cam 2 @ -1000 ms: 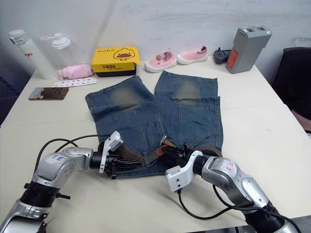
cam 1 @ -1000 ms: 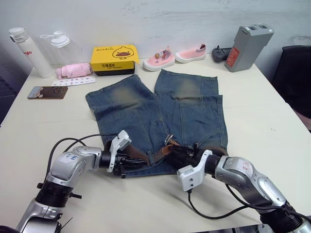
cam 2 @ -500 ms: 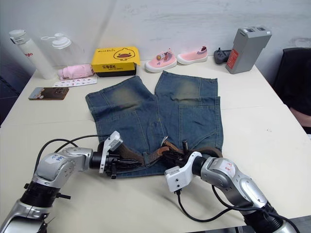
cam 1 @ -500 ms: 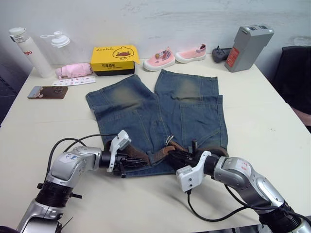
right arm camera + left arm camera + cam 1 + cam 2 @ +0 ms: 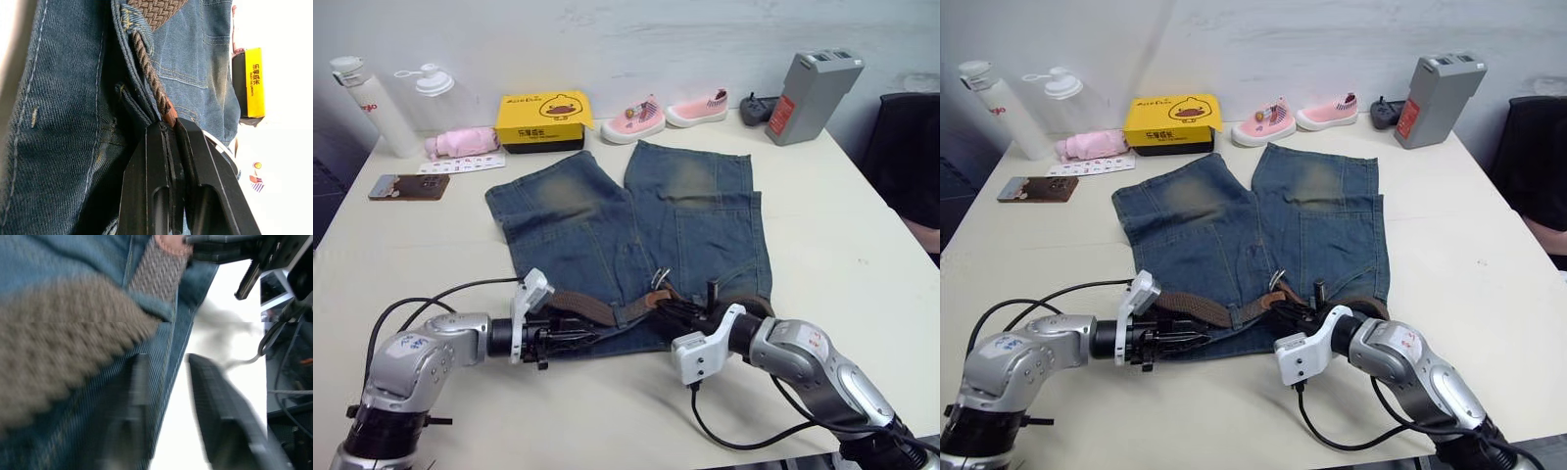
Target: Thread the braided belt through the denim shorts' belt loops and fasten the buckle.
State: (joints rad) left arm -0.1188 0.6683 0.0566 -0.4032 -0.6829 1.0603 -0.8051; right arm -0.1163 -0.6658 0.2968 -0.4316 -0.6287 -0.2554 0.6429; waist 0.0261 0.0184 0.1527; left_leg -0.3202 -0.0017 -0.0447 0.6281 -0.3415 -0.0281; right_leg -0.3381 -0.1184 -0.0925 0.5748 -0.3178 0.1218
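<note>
Left eye view: one braided belt lies along the waistband of the denim shorts. The right gripper pinches it, fingers closed, the buckle just beyond. The left gripper, fingers parted, straddles the waistband edge. Two bottles, two pink shoes, one yellow box, contents hidden.

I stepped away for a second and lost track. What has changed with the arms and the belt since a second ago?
The left gripper has drawn back toward the robot's left along the waistband, and more of the braided belt lies exposed there. The right gripper stays clamped on the belt near the buckle, which barely shifted. The denim shorts lie as before.
</note>
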